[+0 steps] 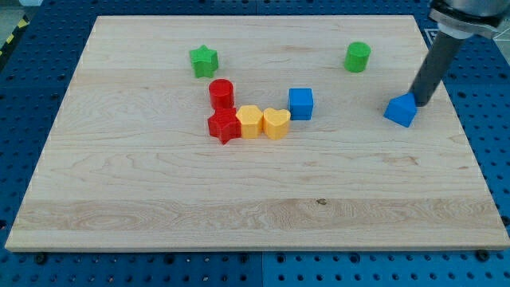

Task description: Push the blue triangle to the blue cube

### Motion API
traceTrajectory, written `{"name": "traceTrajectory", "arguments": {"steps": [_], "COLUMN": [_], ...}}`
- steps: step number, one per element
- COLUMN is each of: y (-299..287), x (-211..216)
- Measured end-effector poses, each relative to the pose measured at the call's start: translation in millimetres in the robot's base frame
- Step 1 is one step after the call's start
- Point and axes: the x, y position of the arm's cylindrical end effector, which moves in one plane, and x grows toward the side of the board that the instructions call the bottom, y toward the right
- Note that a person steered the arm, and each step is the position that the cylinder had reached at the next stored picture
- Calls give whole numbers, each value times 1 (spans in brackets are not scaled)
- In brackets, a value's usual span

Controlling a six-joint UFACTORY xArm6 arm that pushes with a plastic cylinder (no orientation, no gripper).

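Note:
The blue triangle [401, 110] lies near the board's right edge. The blue cube [301, 104] stands to its left, near the middle of the board, with a wide gap between them. My tip [420, 104] is at the triangle's upper right side, touching or almost touching it. The dark rod rises from there to the view's top right.
A red cylinder [221, 92], red star [225, 126], yellow hexagon [249, 121] and yellow heart [276, 123] cluster left of the blue cube. A green star [204, 60] sits at the upper left, a green cylinder [358, 57] at the upper right. The wooden board [255, 207] lies on a blue perforated table.

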Motion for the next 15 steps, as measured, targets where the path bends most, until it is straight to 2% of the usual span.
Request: {"name": "traceTrajectory", "arguments": {"steps": [1, 2, 3, 5, 8, 9, 10, 11, 12, 13, 15], "y": [17, 76, 79, 27, -89, -102, -77, -78, -103, -130, -111], "x": [-1, -1, 17, 32, 33, 27, 19, 43, 62, 65, 40]}}
